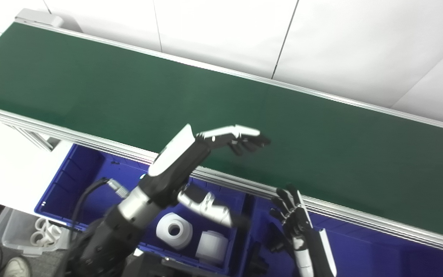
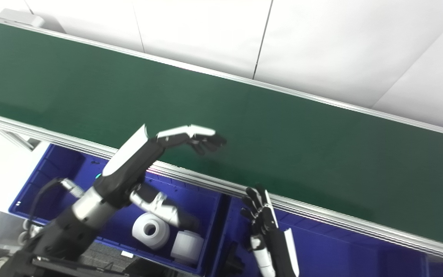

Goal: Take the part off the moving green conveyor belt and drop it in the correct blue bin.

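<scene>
While no part shows on the green conveyor belt [image 1: 129, 88] | left hand [image 1: 221, 140] hovers mid-frame, fingers spread, empty | right hand [image 1: 292, 215] spread wide by blue bins [image 1: 64, 181] | step: awaiting part; next: timed grasp.

**Surroundings Outside the Work Area**

A white panelled wall [image 1: 221, 34] stood behind the far edge of the line, divided by thin dark seams. A white surface [image 1: 4, 161] occupied the left side, below the near rail. At the lower left corner, a clear plastic container [image 1: 19, 234] sat on the floor and held several white ring-shaped items [image 1: 44, 231]. Just beside it, at the picture's bottom edge, a light-coloured shoe [image 1: 14, 267] was partly visible.
</scene>
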`<state>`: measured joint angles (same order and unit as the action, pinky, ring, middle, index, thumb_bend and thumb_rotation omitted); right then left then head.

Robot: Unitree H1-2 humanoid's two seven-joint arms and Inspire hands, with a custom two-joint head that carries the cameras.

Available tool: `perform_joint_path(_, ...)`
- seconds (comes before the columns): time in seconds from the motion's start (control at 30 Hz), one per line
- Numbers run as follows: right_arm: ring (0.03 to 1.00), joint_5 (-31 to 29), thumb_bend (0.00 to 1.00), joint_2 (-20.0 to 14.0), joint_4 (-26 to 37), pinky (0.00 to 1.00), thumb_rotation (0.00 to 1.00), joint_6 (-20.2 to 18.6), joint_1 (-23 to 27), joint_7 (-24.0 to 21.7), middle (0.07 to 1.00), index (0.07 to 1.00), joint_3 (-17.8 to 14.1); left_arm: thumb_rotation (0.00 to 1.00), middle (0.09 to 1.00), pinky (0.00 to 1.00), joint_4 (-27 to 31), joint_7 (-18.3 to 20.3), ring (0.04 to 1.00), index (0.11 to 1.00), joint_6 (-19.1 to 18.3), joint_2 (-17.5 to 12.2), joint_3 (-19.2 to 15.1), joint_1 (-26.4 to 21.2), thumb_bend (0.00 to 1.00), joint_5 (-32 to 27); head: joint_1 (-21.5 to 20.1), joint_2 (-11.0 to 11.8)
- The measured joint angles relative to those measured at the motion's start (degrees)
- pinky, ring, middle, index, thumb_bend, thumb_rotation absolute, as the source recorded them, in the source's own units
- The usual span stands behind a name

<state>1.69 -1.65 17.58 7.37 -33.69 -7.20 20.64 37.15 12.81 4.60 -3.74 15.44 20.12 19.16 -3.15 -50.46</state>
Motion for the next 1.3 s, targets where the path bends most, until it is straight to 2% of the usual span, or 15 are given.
perform_joint_path(0.1, 0.913, 1.39, 0.81, 1.24, -1.80, 0.87, 0.90, 0.65, -0.20, 0.94, 0.951, 0.986, 0.79, 0.49, 0.639, 0.51, -5.73, -2.97, 0.598, 0.620, 4.17, 2.60, 1.88, 1.96, 0.60, 0.61, -2.47, 0.62)
perform_joint_path(0.17, 0.912, 2.88, 0.82, 1.80, -2.83, 0.88, 0.90, 1.92, -0.69, 1.52, 0.950, 0.983, 1.68, 0.45, 0.645, 0.51, -9.74, -4.22, 0.597, 0.633, 8.03, 2.23, 2.59, 4.73, 0.59, 1.63, -7.90, 1.50)
perform_joint_path(0.2, 0.909, 3.66, 0.83, 1.97, -2.93, 0.88, 0.90, 2.27, -0.78, 1.78, 0.948, 0.980, 1.69, 0.44, 0.649, 0.50, -11.64, -4.64, 0.596, 0.640, 9.69, 1.57, 2.72, 6.03, 0.59, 2.16, -7.92, 1.50)
perform_joint_path(0.27, 0.903, 5.43, 0.84, 2.48, -3.66, 0.90, 0.89, 2.76, -0.75, 3.55, 0.942, 0.967, 1.72, 0.40, 0.652, 0.48, -16.43, -5.18, 0.583, 0.648, 14.46, -1.53, 3.06, 8.29, 0.62, 4.53, -11.60, 2.20)
perform_joint_path(0.3, 0.917, 6.21, 0.85, 2.74, -4.22, 0.91, 0.88, 3.17, -0.69, 4.36, 0.945, 0.958, 1.69, 0.39, 0.658, 0.48, -18.49, -5.45, 0.588, 0.651, 16.53, -3.80, 3.22, 9.06, 0.64, 5.57, -16.23, 3.16)
perform_joint_path(0.33, 0.929, 6.87, 0.85, 2.98, -4.94, 0.92, 0.88, 3.60, -0.63, 5.29, 0.951, 0.957, 1.64, 0.39, 0.664, 0.48, -21.05, -5.99, 0.592, 0.656, 18.35, -6.24, 3.47, 9.61, 0.65, 6.59, -16.79, 3.26)
perform_joint_path(0.37, 0.939, 7.67, 0.85, 3.21, -5.72, 0.93, 0.88, 3.93, -0.56, 6.29, 0.957, 0.956, 1.57, 0.39, 0.670, 0.48, -23.07, -6.69, 0.595, 0.661, 19.22, -8.27, 3.83, 9.84, 0.65, 7.20, -19.50, 3.69)
perform_joint_path(0.43, 0.953, 8.46, 0.84, 3.42, -6.41, 0.94, 0.88, 4.25, -0.48, 7.87, 0.970, 0.953, 1.56, 0.40, 0.679, 0.49, -25.93, -8.69, 0.604, 0.671, 19.60, -11.71, 4.66, 9.80, 0.63, 7.54, -19.53, 3.70)
perform_joint_path(0.47, 0.959, 9.04, 0.83, 3.43, -6.76, 0.95, 0.88, 4.64, -0.38, 8.26, 0.980, 0.952, 1.57, 0.40, 0.682, 0.49, -26.81, -10.02, 0.605, 0.675, 19.64, -12.53, 5.05, 9.41, 0.62, 7.50, -22.14, 4.39)
perform_joint_path(0.67, 0.964, 11.03, 0.83, 3.39, -8.55, 0.95, 0.90, 5.14, 0.52, 10.24, 0.988, 0.955, 1.62, 0.40, 0.682, 0.49, -28.35, -13.18, 0.615, 0.678, 20.22, -12.42, 8.20, 5.20, 0.60, 7.54, -23.65, 4.58)
perform_joint_path(0.97, 0.965, 12.06, 0.84, 3.27, -8.80, 0.95, 0.92, 5.49, 0.62, 11.53, 0.990, 0.959, 1.85, 0.38, 0.683, 0.50, -28.36, -13.58, 0.628, 0.672, 20.30, -13.67, 9.03, 6.86, 0.58, 7.79, -22.60, 5.46)
perform_joint_path(1.13, 0.967, 12.06, 0.83, 3.21, -8.79, 0.96, 0.93, 5.51, 0.62, 11.69, 0.984, 0.960, 1.92, 0.41, 0.688, 0.50, -27.90, -13.78, 0.630, 0.673, 20.30, -13.45, 9.08, 6.72, 0.59, 7.51, -21.02, 4.66)
perform_joint_path(1.23, 0.974, 12.06, 0.81, 3.14, -8.79, 0.96, 0.93, 5.67, 0.63, 11.92, 0.988, 0.969, 1.96, 0.42, 0.698, 0.53, -27.51, -13.78, 0.642, 0.691, 20.29, -12.55, 8.73, 6.95, 0.58, 6.18, -18.29, 3.87)
perform_joint_path(1.27, 0.979, 12.05, 0.80, 3.08, -8.79, 0.98, 0.93, 5.79, 0.64, 11.99, 0.989, 0.972, 1.99, 0.44, 0.703, 0.54, -27.23, -13.77, 0.647, 0.697, 20.25, -11.71, 8.63, 7.25, 0.58, 5.95, -14.81, 3.09)
perform_joint_path(1.3, 0.980, 12.03, 0.80, 3.03, -8.79, 0.98, 0.93, 5.90, 0.65, 12.07, 0.990, 0.973, 2.02, 0.45, 0.704, 0.54, -26.85, -13.76, 0.649, 0.700, 20.17, -11.14, 8.46, 7.49, 0.58, 5.63, -14.78, 3.08)
